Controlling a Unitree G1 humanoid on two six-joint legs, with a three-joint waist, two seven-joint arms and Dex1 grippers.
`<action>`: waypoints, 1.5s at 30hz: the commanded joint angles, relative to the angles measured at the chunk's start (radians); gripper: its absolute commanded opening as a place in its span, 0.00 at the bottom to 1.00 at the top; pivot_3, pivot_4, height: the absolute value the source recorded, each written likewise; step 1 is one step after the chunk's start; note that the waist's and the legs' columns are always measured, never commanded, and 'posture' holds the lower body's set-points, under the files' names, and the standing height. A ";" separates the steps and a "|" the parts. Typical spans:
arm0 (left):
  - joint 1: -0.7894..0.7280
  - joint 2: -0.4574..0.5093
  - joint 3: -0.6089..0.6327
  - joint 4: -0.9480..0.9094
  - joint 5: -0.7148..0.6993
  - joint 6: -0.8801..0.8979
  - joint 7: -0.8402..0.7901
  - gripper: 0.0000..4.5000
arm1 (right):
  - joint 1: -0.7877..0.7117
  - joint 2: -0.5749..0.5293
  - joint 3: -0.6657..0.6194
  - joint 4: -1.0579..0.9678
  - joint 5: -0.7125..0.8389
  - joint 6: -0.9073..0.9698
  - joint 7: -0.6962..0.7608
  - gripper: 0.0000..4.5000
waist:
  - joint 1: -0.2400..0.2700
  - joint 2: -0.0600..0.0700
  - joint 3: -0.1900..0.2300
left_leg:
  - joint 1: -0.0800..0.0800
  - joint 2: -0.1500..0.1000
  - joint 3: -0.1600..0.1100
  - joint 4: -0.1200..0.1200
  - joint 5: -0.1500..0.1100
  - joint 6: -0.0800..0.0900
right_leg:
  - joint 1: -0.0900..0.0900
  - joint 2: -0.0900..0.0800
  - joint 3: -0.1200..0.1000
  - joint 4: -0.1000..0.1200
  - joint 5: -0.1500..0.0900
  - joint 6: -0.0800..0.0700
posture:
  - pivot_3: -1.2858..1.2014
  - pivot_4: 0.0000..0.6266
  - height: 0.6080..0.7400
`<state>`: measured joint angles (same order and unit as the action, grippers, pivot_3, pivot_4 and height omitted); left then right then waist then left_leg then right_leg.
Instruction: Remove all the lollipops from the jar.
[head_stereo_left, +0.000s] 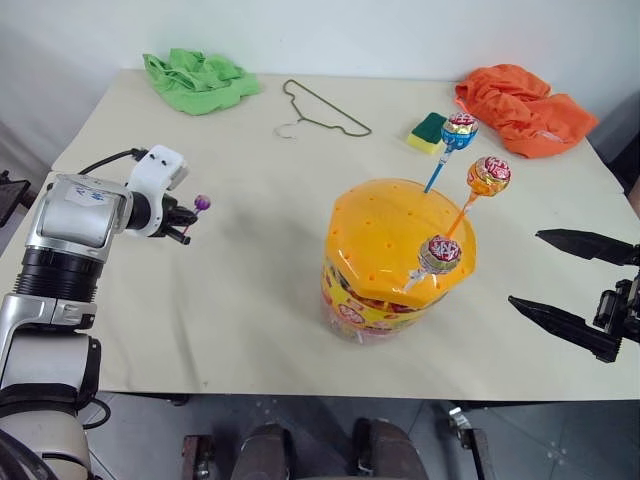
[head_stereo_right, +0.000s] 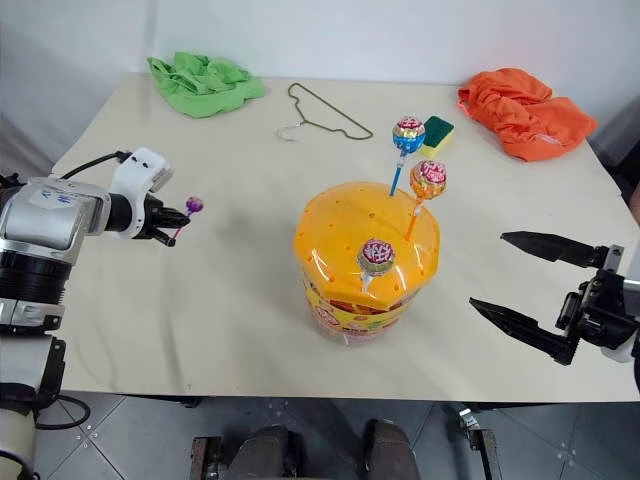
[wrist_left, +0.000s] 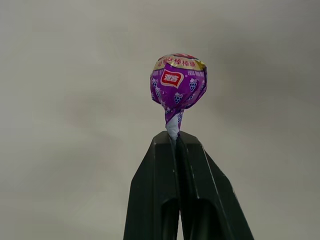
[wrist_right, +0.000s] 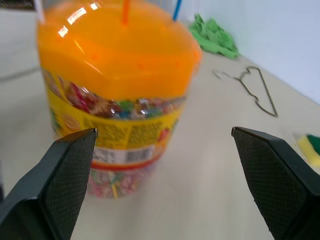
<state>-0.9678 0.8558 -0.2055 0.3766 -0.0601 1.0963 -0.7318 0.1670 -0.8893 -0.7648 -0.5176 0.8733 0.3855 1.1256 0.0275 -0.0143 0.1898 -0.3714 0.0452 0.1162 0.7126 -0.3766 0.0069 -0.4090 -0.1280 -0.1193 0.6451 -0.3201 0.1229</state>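
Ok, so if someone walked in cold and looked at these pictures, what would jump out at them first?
Probably the jar mid-table, its orange domed lid bristling with three lollipops on sticks. Next, the left gripper out over the table's left side, shut on a purple-wrapped lollipop. The right gripper waits open to the jar's right.

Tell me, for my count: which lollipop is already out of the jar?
The purple one, gripped in the left gripper; the other three stand in the jar lid.
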 joint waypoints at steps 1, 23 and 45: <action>-0.014 0.040 -0.046 0.018 0.057 0.058 0.010 0.00 | -0.028 -0.010 -0.021 -0.001 0.002 -0.011 -0.027 1.00 | -0.001 0.000 0.000 | 0.000 0.000 0.000 0.000 0.000 0.000 | 0.000 0.000 0.000 0.000 0.000 0.000 | 0.52 0.24 1.00; -0.169 0.235 -0.086 -0.139 -0.063 0.169 -0.265 0.96 | -0.064 -0.041 -0.037 -0.009 0.012 0.039 -0.053 1.00 | 0.000 -0.001 0.001 | 0.000 0.000 0.001 0.000 0.000 0.000 | -0.001 0.000 0.001 0.001 0.000 0.000 | 0.52 0.24 1.00; 0.004 -0.109 0.356 -0.046 -0.530 -0.631 -0.833 0.99 | -0.031 -0.083 0.059 -0.433 0.292 0.214 -0.467 1.00 | -0.002 -0.003 0.000 | 0.000 0.000 0.001 0.002 -0.001 0.000 | -0.001 -0.001 0.001 0.003 0.000 0.000 | 0.52 0.24 1.00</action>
<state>-0.9632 0.7451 0.1128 0.3086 -0.5318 0.5186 -1.4628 0.1580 -0.9486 -0.7281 -0.9046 1.1284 0.5998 0.7086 0.0253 -0.0171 0.1900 -0.3717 0.0456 0.1169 0.7149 -0.3772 0.0073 -0.4100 -0.1285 -0.1187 0.6477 -0.3201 0.1229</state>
